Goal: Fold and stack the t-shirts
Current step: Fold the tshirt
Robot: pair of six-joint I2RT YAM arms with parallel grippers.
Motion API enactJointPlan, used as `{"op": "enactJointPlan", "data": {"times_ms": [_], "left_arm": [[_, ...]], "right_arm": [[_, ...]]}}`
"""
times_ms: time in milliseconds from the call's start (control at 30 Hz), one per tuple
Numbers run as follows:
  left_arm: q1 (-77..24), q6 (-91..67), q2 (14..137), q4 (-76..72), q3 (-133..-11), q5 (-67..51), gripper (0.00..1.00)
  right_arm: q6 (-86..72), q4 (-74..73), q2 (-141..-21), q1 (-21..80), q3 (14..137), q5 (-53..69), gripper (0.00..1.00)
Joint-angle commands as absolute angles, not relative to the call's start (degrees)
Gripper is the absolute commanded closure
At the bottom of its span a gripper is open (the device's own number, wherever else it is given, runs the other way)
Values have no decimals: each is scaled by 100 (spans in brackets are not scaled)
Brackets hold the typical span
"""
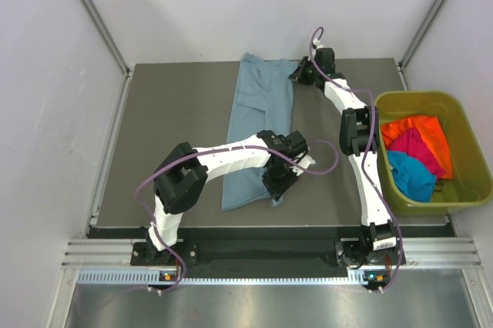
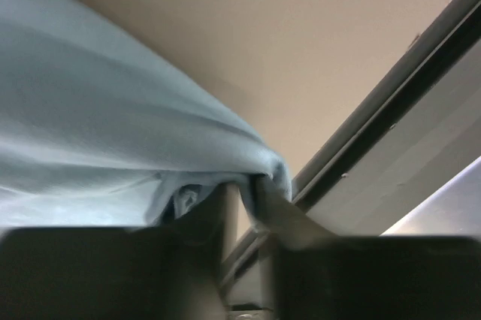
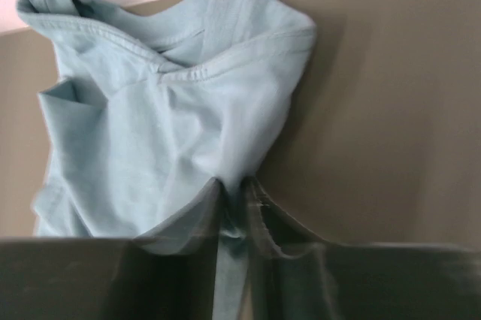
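Top view: a grey-blue shirt lies on the dark counter, folded into a long narrow strip that runs through the centre from 12 o'clock to 6 o'clock. Its far end reaches the back edge of the counter and its near end lies close to the front edge.

The right claw sits at the strip's 1 o'clock corner, with the arm stretched far across the counter. In the right wrist view its jaws are pressed together on a bunched fold of the grey-blue cloth, and a thin strip of that cloth runs down between the fingers. The stitched hem fans out beyond them.

The left claw sits at the strip's 5 o'clock corner, with the arm bent across the cloth from the 7 o'clock side. In the left wrist view its jaws stand a narrow slit apart. The shirt's edge is gathered over the fingertips and raised off the counter. Whether the cloth is gripped or only draped there cannot be told.

An olive-green bin stands at 3 o'clock, well apart from the grey-blue shirt. Three crumpled shirts lie inside it. The orange shirt is toward 12 o'clock, the magenta shirt is in the middle, and the turquoise shirt is toward 6 o'clock. Each one touches the next.
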State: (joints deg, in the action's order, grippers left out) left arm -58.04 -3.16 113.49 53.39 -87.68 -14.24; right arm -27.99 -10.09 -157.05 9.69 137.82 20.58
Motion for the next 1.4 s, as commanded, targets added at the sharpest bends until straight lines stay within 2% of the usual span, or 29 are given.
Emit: {"op": "enactJointPlan", "data": {"times_ms": [0, 67, 100, 267, 367, 500, 567, 600, 667, 767, 867, 1100, 1233, 1367], "left_arm": [[-6020, -167, 11399, 5317, -9210, -1215, 54], [-6082, -97, 11347, 5344, -9307, -1038, 39], [-6099, -53, 11268, 5352, -9316, -1002, 37], [-6100, 175, 10672, 5405, -9509, -582, 28], [-6100, 281, 10241, 5414, -9440, -274, 28], [-5890, 492, 9449, 5326, -9080, 911, 25], [-5513, 405, 9326, 5317, -8877, 932, 24], [-4954, 161, 9247, 5326, -8816, 862, 24], [-4023, -357, 9220, 5405, -8719, 187, 25], [-3168, -755, 9228, 5379, -8456, -762, 28], [-2683, -1185, 9237, 5265, -8026, -1472, 31], [-1776, -2151, 9062, 4861, -6725, -2968, 31], [-1547, -2566, 8851, 4606, -6023, -3234, 32], [-1486, -2768, 8868, 4431, -5538, -3357, 33]], "right_arm": [[-2725, -633, -15636, 888, 14019, 2109, 75], [-2707, -685, -15513, 853, 13853, 2100, 58], [-2672, -755, -15347, 809, 13773, 2135, 47], [-2567, -1106, -14365, 651, 12888, 2566, 30], [-2549, -1352, -13557, 589, 12028, 2619, 29], [-2584, -1582, -12456, 589, 10690, 2829, 29], [-2593, -1791, -12017, 624, 9858, 2865, 30], [-2558, -1836, -11580, 668, 9557, 2900, 30], [-2557, -1916, -10920, 773, 8637, 3041, 30], [-2654, -1785, -10138, 940, 7467, 3260, 30], [-2716, -1740, -9425, 1150, 6465, 3287, 30], [-2821, -1819, -8359, 1450, 4616, 3602, 29], [-2900, -2057, -8148, 1450, 3756, 4095, 30], [-3522, -1339, -8209, 1468, 3244, 4780, 32]]}}
